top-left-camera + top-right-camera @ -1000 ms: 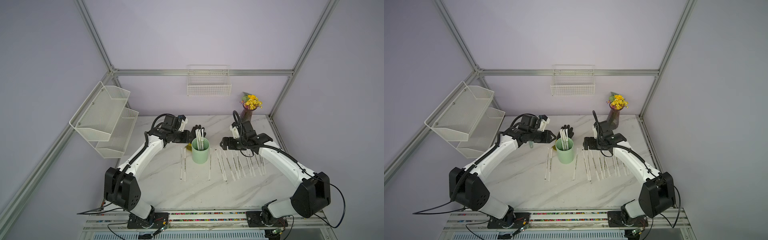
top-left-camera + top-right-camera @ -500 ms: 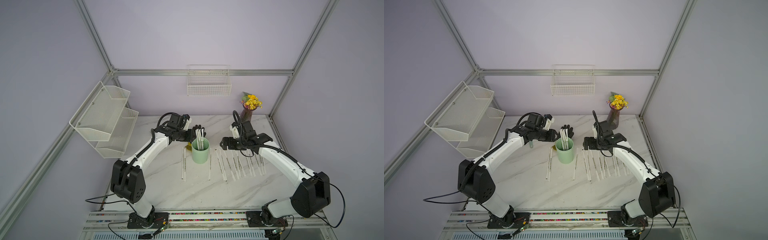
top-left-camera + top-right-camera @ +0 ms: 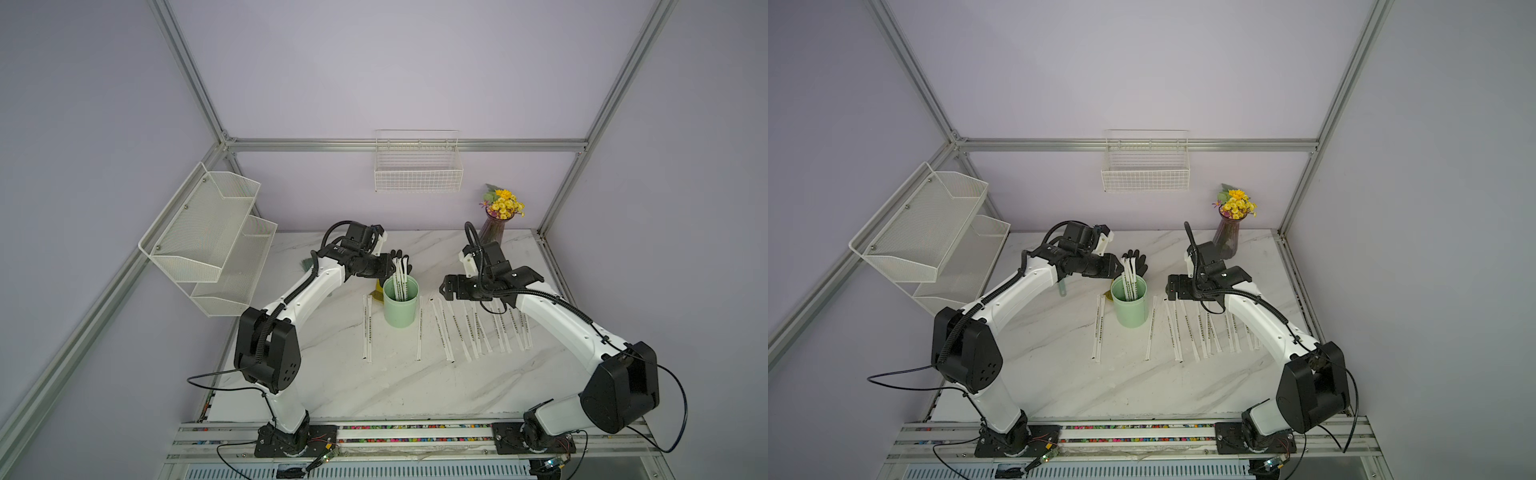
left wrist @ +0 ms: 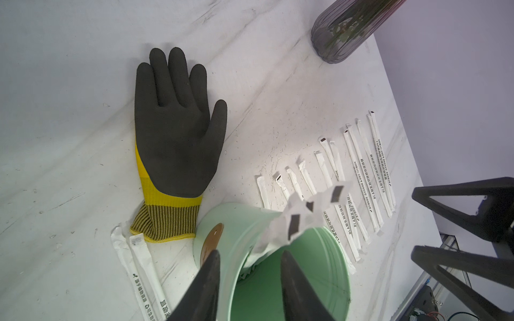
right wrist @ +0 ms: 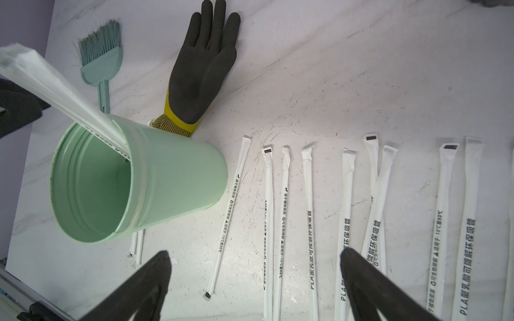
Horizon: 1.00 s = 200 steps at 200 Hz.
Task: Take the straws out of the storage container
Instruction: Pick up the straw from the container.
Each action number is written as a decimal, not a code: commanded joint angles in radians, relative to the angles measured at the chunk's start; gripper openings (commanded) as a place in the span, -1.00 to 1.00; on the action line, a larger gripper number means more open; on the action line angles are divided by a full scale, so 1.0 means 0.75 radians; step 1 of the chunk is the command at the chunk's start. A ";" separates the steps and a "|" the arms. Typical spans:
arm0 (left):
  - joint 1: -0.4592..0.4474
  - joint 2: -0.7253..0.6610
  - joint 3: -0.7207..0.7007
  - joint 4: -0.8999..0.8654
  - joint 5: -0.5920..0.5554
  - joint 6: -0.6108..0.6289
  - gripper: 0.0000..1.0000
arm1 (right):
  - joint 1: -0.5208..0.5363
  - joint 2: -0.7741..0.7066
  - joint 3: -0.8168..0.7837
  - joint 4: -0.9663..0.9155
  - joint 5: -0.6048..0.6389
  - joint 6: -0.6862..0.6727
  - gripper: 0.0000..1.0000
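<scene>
The storage container (image 3: 400,309) (image 3: 1130,309), a mint-green cup, stands upright mid-table with a few straws (image 3: 400,276) (image 3: 1128,276) leaning out of it. My left gripper (image 3: 392,268) (image 3: 1117,268) hovers at the straw tops, jaws partly open. In the left wrist view it (image 4: 250,253) straddles the near rim of the cup (image 4: 264,291); the straws (image 4: 294,222) pass between the fingers untouched. Several more straws (image 3: 478,328) (image 5: 308,208) lie in a row right of the cup (image 5: 172,178). My right gripper (image 3: 444,289) (image 5: 253,253) hangs wide open above that row, holding nothing.
A black and yellow glove (image 4: 178,133) lies flat just behind the cup. A green brush (image 5: 101,64) lies to the cup's left. Two straws (image 3: 367,328) lie left of the cup. A flower vase (image 3: 492,226) stands back right. A mesh rack (image 3: 208,237) and wire basket (image 3: 417,170) hang on the walls.
My left arm has swung in and brought its gripper slightly closer to the straw tops over the cup. The right arm has not moved.
</scene>
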 commanded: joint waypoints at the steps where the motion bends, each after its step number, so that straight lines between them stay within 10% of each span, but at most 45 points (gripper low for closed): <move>1: -0.006 0.001 0.051 0.007 -0.009 0.026 -0.29 | -0.005 0.011 0.020 0.016 0.002 0.007 0.95; 200: -0.018 0.053 0.106 -0.019 0.011 0.034 -0.56 | -0.006 0.034 -0.006 0.021 0.004 -0.002 0.94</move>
